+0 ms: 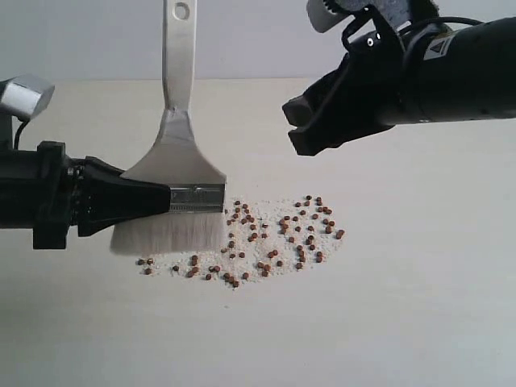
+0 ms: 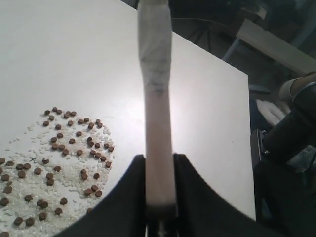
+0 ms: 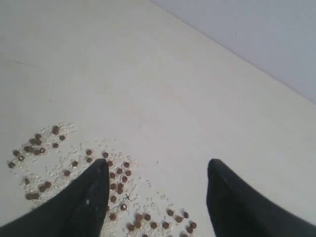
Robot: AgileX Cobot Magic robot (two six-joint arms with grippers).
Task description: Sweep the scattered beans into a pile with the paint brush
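Exterior view: left claw grips the upright wooden-handled paint brush; round reddish-brown beans lie just right of its bristles; right claw hangs open.

Paint brush upright above the counter, bristles down at the left edge of the beans; left gripper on it from the left, right gripper above the beans.

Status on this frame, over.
Left tool shut on paint brush, bristles down beside beans. Right tool open, empty, hovering over them. Nothing in the way.
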